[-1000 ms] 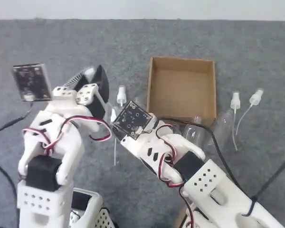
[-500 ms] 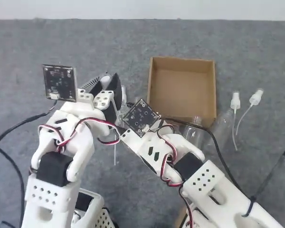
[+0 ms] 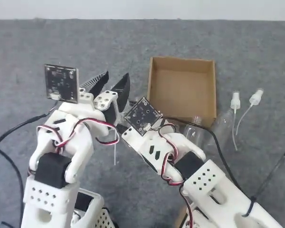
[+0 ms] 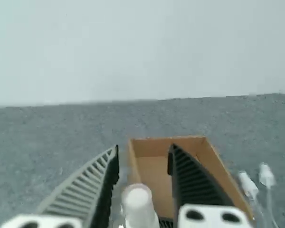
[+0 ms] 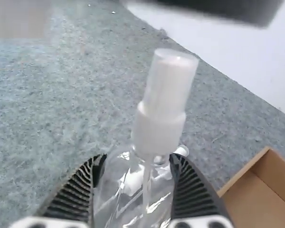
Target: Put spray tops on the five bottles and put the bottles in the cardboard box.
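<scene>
Within right hand [image 5: 137, 165], spray-topped bottle [image 5: 126, 202]

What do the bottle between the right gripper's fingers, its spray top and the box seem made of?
Bottle: clear thin plastic, glossy; the carpet shows through it. Spray top: white opaque plastic, smooth. Cardboard box: brown cardboard, matte, probably corrugated.

We find what is probably a robotics test bench: grey felt covering [image 3: 38, 42], bare white wall [image 3: 142, 8] beyond, exposed circuit board [image 3: 61, 83], loose wiring [image 3: 167, 167].
</scene>
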